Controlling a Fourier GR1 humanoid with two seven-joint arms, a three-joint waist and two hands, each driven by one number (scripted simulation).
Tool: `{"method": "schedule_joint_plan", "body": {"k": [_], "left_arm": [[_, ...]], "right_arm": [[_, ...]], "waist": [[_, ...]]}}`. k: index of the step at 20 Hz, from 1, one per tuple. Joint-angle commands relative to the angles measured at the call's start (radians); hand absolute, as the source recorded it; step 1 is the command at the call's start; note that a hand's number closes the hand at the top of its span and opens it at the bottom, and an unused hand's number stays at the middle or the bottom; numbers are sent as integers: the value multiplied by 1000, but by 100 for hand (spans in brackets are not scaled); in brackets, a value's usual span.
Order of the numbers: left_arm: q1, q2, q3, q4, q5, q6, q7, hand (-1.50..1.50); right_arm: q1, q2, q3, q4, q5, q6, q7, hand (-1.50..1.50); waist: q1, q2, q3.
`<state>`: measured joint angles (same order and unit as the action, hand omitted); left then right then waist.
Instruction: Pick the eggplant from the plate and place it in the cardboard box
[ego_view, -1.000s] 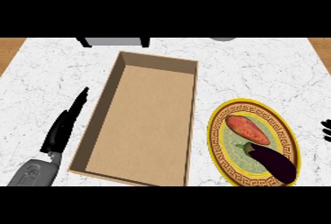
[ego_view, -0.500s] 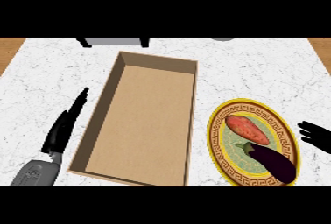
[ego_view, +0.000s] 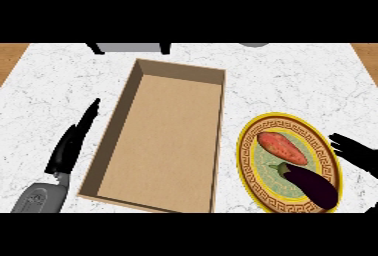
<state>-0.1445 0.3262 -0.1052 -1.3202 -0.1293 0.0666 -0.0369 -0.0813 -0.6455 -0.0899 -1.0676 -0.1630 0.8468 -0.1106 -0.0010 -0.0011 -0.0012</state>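
- The eggplant (ego_view: 311, 184) lies on the near right part of the plate (ego_view: 252, 186), untouched.
- The right hand (ego_view: 356, 153) has come in from the right edge over the last second; its fingers are spread and released, just beside the plate's right rim, so the grasp is probably next.
- An orange vegetable (ego_view: 282, 148) sits just beyond the eggplant and could be nudged.
- The left hand (ego_view: 71, 145) rests on the bench (ego_view: 44, 90), fingers straight, left of the box (ego_view: 164, 135).
- The box is open, nothing blocking it.

A single head view looks steeply down from close above the white marbled worktop (ego_view: 295, 85), taking in the cardboard box (ego_view: 166, 140) at centre and the plate (ego_view: 255, 190) at right.
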Motion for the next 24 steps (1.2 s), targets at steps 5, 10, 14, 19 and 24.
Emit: {"method": "schedule_joint_plan", "body": {"k": [5,10,14,19,24], "left_arm": [[-20,-33,45,52,-42,-42,-41,0],[29,-19,59,-65,-34,-78,33,0],[14,-43,67,-86,-48,-71,62,0],[-45,-44,90,15,-69,-75,15,0],[17,-81,62,-6,-101,-48,-19,0]], "right_arm": [[8,98,1,-107,34,-5,105,-150],[64,123,-8,-167,44,4,124,-150],[56,141,-12,-127,112,-10,77,-150],[-16,168,-12,-66,115,11,85,-150],[-43,228,14,-30,154,-15,80,-150]], "waist": [[-1,1,1],[-1,0,1],[1,0,1],[2,2,1],[8,3,2]]}}
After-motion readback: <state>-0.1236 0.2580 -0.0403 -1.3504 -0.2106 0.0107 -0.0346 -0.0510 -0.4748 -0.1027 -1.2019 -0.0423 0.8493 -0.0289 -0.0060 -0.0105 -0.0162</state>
